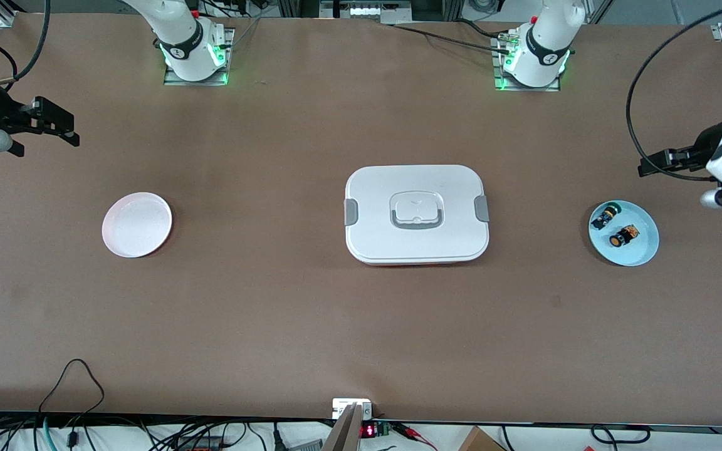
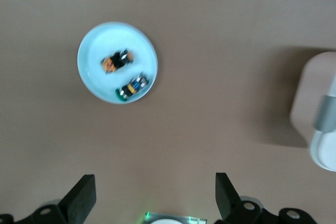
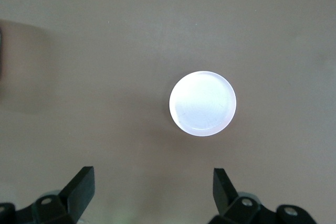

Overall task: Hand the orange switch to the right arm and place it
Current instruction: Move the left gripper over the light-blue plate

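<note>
The orange switch [image 1: 623, 237] [image 2: 116, 61] lies on its side in a light blue plate [image 1: 643, 247] [image 2: 94, 80] at the left arm's end of the table. A green-capped switch [image 1: 605, 216] [image 2: 132, 87] lies beside it in the same plate. My left gripper [image 1: 646, 168] [image 2: 155, 182] hangs open and empty over bare table beside that plate. At the right arm's end, my right gripper [image 1: 71, 133] [image 3: 152, 174] is open and empty over bare table, near an empty white plate [image 1: 137, 224] [image 3: 202, 103].
A white lidded box [image 1: 416, 214] [image 2: 315, 114] with grey clips and a handle sits in the middle of the table, between the two plates. Cables and small electronics line the table edge nearest the front camera.
</note>
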Controlling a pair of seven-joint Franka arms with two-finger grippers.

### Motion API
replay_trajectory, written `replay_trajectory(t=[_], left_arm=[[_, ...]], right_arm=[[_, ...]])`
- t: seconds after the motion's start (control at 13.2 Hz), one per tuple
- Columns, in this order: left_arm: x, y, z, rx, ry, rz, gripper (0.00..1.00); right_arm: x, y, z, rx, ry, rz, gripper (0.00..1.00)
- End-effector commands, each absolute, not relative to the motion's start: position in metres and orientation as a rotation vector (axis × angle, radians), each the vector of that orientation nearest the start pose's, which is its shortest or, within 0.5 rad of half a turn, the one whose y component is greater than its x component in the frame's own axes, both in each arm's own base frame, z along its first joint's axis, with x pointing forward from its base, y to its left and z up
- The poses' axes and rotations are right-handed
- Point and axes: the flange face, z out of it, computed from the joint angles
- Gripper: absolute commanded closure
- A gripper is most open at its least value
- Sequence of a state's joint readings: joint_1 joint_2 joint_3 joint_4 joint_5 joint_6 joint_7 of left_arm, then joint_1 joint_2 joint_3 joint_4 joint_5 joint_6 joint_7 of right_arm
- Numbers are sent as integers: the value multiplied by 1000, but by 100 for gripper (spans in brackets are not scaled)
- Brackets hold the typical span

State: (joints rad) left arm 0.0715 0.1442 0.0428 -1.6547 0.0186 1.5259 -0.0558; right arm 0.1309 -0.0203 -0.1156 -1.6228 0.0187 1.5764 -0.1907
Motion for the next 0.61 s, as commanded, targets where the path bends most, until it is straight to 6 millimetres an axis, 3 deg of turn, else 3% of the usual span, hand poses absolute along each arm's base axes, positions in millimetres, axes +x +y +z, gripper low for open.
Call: replay_trajectory(t=[0.0,0.15,0.3,0.53], left_arm=[[595,112,429,-3067,-371,566,0],[604,127,388,-3013,-366,565,0],[606,159,354,-3015,-460,554,0],[605,158,310,-2964,-653,498,0]], right_arm=[[548,11,618,-3091,-297,43,0],[548,11,617,-3090,-300,48,0],[548,10,618,-3091,-295,41,0],[548,11,617,-3091,-295,48,0]])
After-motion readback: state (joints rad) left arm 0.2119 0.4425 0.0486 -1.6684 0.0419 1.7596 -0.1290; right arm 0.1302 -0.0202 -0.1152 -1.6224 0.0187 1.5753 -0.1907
